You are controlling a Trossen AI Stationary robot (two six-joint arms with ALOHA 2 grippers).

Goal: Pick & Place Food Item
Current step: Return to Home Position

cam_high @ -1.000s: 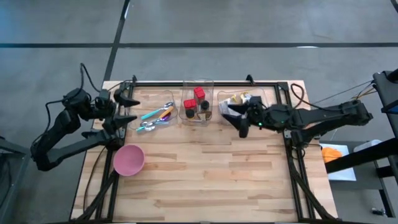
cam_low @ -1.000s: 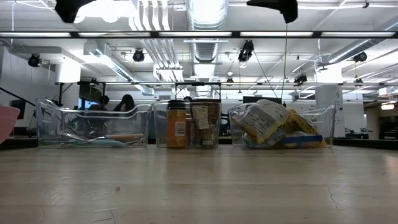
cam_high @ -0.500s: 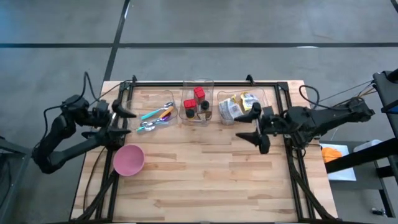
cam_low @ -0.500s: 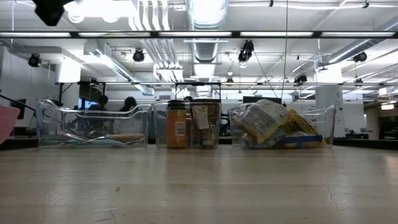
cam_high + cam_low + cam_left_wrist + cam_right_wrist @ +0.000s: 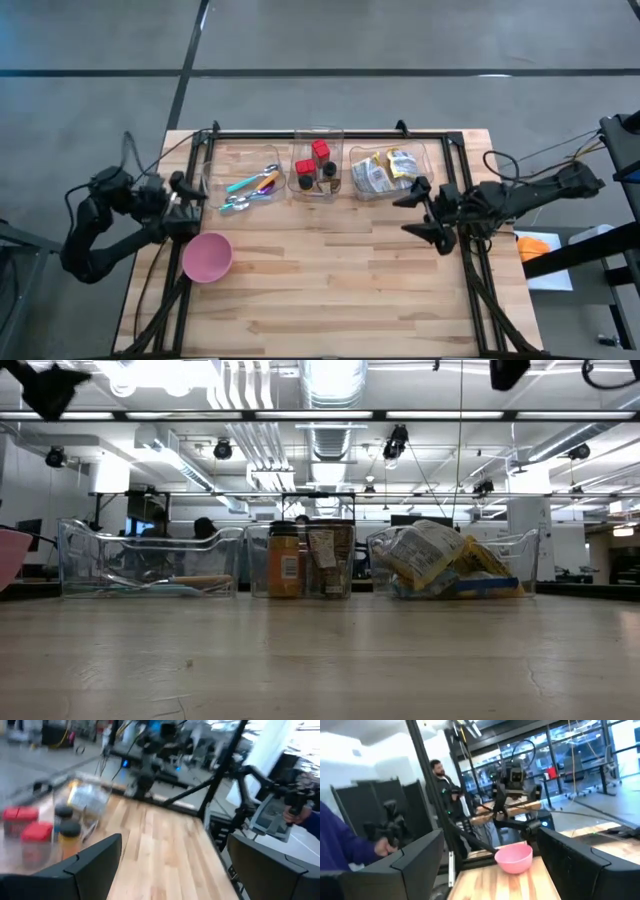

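moved since earlier: both arms have drawn back from the bins toward the table's side edges. the right gripper, a second ago over the right bin, now sits off that bin's near right corner. the left gripper has backed out to the left edge. bins and contents have not shifted.
left gripper: at the left edge of the table, just beside the left bin. fingers are spread wide with nothing between them; you can confirm this in the left wrist view.
right gripper: at the right edge of the table, near the right bin. fingers are spread wide and hold nothing.
red seasoning cans: upright inside the middle bin, with dark-capped jars alongside.
cans relative to grippers: the cans lie between the two grippers and well apart from each. neither gripper touches the middle bin.
left bin contents: spoons, lying flat.
right bin contents: food packets, piled together.
pink bowl: on the table in front of the left bin, near the left gripper, apart from it.
low view: you see the three bins in a row; the arms show only as dark shapes at the top edge.
background: a person stands beyond the table in the right wrist view. a hand grips a dark handle at the edge of the left wrist view.
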